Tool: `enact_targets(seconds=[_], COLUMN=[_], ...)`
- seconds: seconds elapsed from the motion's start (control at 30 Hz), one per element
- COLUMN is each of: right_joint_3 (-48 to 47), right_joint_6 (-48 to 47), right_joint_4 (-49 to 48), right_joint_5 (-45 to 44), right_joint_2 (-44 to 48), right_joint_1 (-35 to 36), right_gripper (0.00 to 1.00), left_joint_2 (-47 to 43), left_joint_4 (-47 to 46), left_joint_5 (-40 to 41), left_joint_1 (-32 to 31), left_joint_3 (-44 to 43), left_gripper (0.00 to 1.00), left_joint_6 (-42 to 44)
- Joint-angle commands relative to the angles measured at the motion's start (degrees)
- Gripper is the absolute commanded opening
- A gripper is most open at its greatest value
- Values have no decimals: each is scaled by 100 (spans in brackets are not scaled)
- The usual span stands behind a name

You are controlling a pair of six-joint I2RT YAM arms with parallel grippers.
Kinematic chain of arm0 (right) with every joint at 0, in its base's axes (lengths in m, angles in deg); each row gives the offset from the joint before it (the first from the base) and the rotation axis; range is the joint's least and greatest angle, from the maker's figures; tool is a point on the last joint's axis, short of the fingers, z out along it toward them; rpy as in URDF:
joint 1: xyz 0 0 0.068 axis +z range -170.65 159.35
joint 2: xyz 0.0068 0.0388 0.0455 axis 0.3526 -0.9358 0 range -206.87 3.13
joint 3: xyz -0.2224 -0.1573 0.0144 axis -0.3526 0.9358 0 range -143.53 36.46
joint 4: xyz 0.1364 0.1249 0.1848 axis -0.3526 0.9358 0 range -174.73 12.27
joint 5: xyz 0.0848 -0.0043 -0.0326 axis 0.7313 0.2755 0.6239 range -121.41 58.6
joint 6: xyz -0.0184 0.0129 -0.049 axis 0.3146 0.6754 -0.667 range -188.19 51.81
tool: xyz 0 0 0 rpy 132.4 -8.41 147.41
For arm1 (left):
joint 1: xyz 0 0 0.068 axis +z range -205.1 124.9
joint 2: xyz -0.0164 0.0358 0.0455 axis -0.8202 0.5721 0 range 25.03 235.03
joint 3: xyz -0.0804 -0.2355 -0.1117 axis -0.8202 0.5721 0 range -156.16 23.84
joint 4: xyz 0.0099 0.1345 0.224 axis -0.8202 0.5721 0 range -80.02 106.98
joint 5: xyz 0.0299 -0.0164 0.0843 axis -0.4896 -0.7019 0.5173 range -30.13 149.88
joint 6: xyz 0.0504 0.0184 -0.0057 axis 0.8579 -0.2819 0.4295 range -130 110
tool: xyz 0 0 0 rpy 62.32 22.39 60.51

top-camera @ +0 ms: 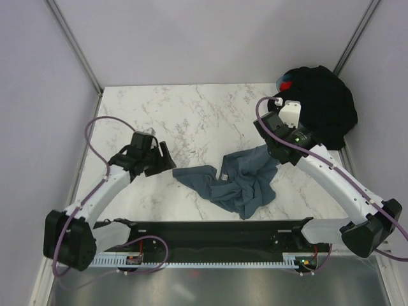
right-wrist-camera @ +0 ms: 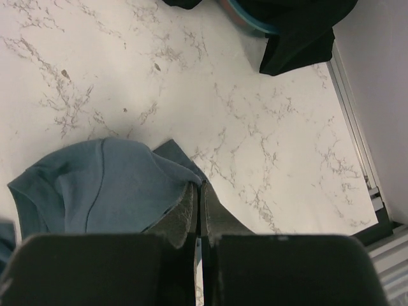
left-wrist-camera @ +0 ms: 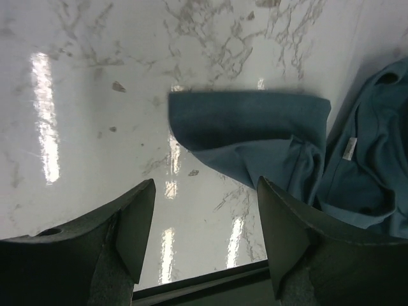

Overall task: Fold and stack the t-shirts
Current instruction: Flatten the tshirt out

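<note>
A crumpled slate blue-grey cloth t-shirt [top-camera: 245, 182] lies on the white marble-patterned table [top-camera: 191, 108], near its front edge and right of centre. A small white label [left-wrist-camera: 349, 148] is sewn inside the collar, its writing too small to read. The right gripper [right-wrist-camera: 199, 188] has its jaws together, clamped on the shirt's far right edge. The left gripper [left-wrist-camera: 205, 191] hangs just beside the shirt's left end, jaws wide apart. Bare table stretches behind and to the left. Black cloth t-shirts [top-camera: 325, 105] are heaped over a blue-rimmed container [right-wrist-camera: 248, 16] in the far right corner.
</note>
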Motion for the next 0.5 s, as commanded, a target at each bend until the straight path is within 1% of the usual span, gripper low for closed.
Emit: enact_targets(seconds=[0.0, 0.07, 0.13, 0.17, 0.27, 0.37, 0.47], right_joint_3=[42, 60, 25, 7, 25, 130, 253], right_joint_6=[-585, -795, -962, -1024, -1279, -1315, -1271], right_joint_4=[-345, -414, -441, -467, -581, -669, -757], right_joint_5=[459, 713, 794, 855, 1233, 1575, 1778], right_joint_2=[226, 348, 428, 489, 534, 481, 437], right_joint_1=[-433, -836, -1110, -1372, -1804, -1937, -1973], right_gripper=[0, 0, 0, 0, 0, 0, 0], left_joint_2=[730, 1002, 1319, 1398, 1794, 2189, 2514], left_joint_4=[-548, -768, -1039, -1128, -1357, -1541, -1612], left_joint_5=[287, 356, 427, 410, 392, 383, 418], left_joint_1=[-453, -612, -682, -700, -770, -840, -919], left_joint_3=[-113, -69, 36, 72, 90, 46, -16], left_gripper=[72, 71, 70, 70, 69, 68, 64], left_joint_6=[-528, -669, -756, -774, -818, -862, -967])
